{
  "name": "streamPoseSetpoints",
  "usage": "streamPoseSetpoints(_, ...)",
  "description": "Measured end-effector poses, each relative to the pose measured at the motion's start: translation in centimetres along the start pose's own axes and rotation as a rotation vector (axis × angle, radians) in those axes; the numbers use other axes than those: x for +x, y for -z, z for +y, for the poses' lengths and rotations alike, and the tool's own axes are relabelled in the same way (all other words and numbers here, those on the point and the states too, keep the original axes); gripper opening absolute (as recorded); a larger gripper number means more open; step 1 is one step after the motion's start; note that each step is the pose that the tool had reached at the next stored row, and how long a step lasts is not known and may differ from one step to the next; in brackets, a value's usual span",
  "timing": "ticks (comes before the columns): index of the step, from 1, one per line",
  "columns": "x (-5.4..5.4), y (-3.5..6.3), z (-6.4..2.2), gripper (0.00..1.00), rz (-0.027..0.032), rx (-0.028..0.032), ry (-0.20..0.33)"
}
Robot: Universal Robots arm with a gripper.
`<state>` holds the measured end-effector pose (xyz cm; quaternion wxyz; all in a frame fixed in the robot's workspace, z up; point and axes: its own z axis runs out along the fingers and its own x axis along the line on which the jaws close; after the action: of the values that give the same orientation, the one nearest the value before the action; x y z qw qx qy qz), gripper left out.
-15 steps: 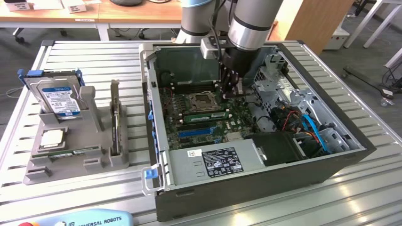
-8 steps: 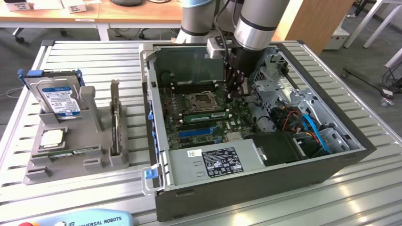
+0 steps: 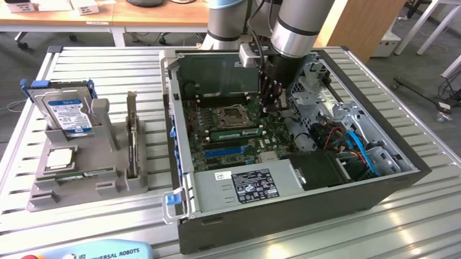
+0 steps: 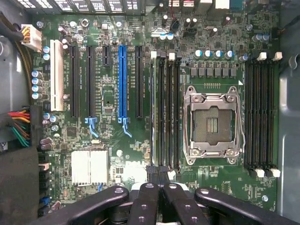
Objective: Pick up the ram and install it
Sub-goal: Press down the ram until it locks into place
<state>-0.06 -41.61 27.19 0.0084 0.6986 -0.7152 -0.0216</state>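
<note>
A thin green ram (image 3: 234,131) stands on edge in a memory slot beside the empty processor socket (image 3: 232,115) on the motherboard inside the open computer case. In the wrist view the ram (image 4: 152,112) appears edge-on in the outermost slot of the bank next to the socket (image 4: 211,124). My gripper (image 3: 276,108) hangs inside the case over one end of that slot bank. Its black fingers are shut, and the fingertips (image 4: 149,187) meet just past the ram's end; the gripper (image 4: 157,174) has nothing visible between them. Whether they touch the ram I cannot tell.
A grey holder (image 3: 86,183) at the exterior view's left carries a hard drive (image 3: 68,110), a square silver chip (image 3: 59,157), an upright dark card (image 3: 131,140) and another narrow green stick (image 3: 83,174). A power supply (image 3: 245,186), cables and the case walls (image 3: 173,135) surround the board.
</note>
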Motion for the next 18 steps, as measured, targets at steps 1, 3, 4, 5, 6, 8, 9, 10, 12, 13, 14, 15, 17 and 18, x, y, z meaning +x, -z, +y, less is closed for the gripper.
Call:
streamPoseSetpoints(1,0.0,-0.12,0.0,0.1,0.0001,0.0,0.0)
streamPoseSetpoints(3,0.01,-0.38,-0.02,0.1,0.0,0.0,0.0)
streamPoseSetpoints(4,0.01,-0.49,-0.02,0.1,0.0001,0.0,0.0)
streamPoseSetpoints(5,0.01,-0.6,-0.02,0.1,0.0,0.0,0.0)
streamPoseSetpoints(6,0.02,-0.7,-0.03,0.1,0.0001,0.0,0.0)
streamPoseSetpoints(8,0.02,-0.9,-0.04,0.1,0.0,0.0,0.0)
streamPoseSetpoints(9,0.02,-0.98,-0.04,0.1,-0.0001,0.0,0.0)
streamPoseSetpoints(10,0.02,-1.04,-0.05,0.1,0.0,0.0,0.0)
streamPoseSetpoints(12,0.02,-1.05,-0.05,0.1,0.0001,0.0,0.0)
streamPoseSetpoints(13,0.02,-1.05,-0.04,0.1,0.0001,0.0,0.0)
streamPoseSetpoints(14,0.02,-1.05,-0.05,0.1,0.0001,0.0,0.0)
streamPoseSetpoints(15,0.02,-1.05,-0.12,0.1,0.0001,0.0,0.0)
streamPoseSetpoints(17,0.01,-1.04,-0.5,0.1,0.0,0.0,0.0)
streamPoseSetpoints(18,0.0,-1.03,-0.68,0.1,0.0,0.0,0.0)
